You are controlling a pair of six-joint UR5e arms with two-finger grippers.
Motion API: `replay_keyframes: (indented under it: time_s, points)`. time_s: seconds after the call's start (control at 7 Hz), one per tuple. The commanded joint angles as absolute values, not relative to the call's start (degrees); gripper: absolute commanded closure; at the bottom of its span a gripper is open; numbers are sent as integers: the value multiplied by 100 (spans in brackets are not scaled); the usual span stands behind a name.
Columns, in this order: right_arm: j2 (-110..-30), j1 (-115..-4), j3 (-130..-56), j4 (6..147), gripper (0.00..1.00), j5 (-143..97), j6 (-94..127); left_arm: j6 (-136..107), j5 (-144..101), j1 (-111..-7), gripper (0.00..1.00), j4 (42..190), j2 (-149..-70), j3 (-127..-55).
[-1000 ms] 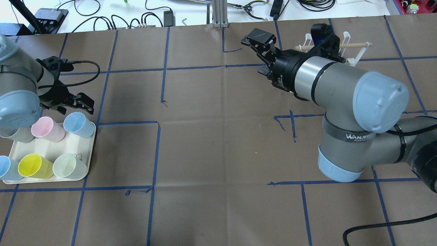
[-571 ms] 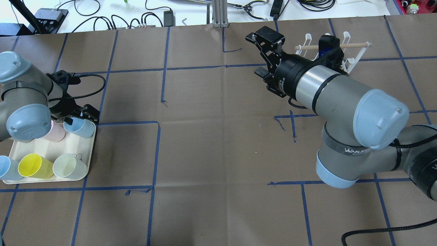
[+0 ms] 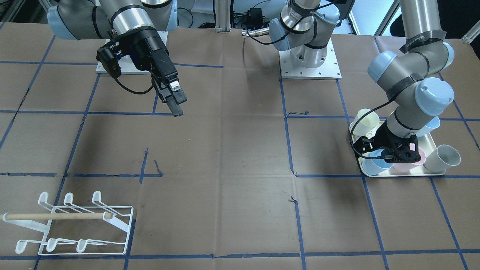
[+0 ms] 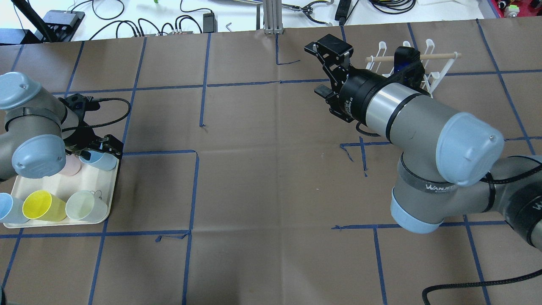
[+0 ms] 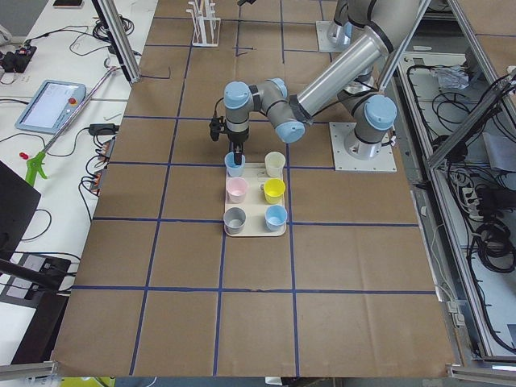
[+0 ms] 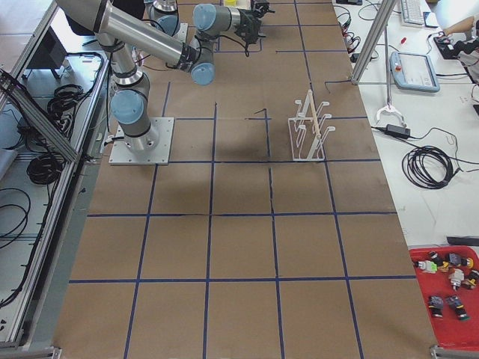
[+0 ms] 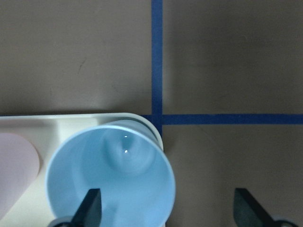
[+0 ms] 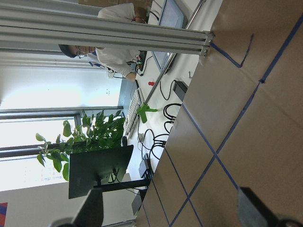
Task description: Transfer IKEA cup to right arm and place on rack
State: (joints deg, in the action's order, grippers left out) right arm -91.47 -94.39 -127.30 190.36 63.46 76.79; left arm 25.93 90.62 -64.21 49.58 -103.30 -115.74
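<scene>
Cream tray [image 4: 53, 183] on brown paper [image 4: 271, 169]

Opposed overhead and front cameras share the rack [image 3: 56, 216], seemingly half-hidden overhead.

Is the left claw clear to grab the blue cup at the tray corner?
Likely yes: the left claw is open over the blue cup, one finger inside its rim, the other outside.
</scene>
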Motion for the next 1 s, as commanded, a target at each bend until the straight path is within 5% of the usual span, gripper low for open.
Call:
replay_keyframes:
  time_s: [0.0, 0.14, 0.57, 0.86]
  points:
    - [-9027, -9439, -12727, 19072, 0, 6337, 7673, 2602, 9088, -6407, 90, 4957, -10327, -11523]
    - [-9026, -9439, -12727, 19064, 0, 6328, 7673, 2619, 9062, -6407, 100, 4940, -10327, -11505]
    - [-9026, -9439, -12727, 19072, 0, 6328, 7673, 2619, 9009, -6434, 100, 5070, -10082, -11209]
    - [-9035, -9439, -12727, 19125, 0, 6337, 7682, 2593, 9009, -6469, 100, 6819, -9914, -10044]
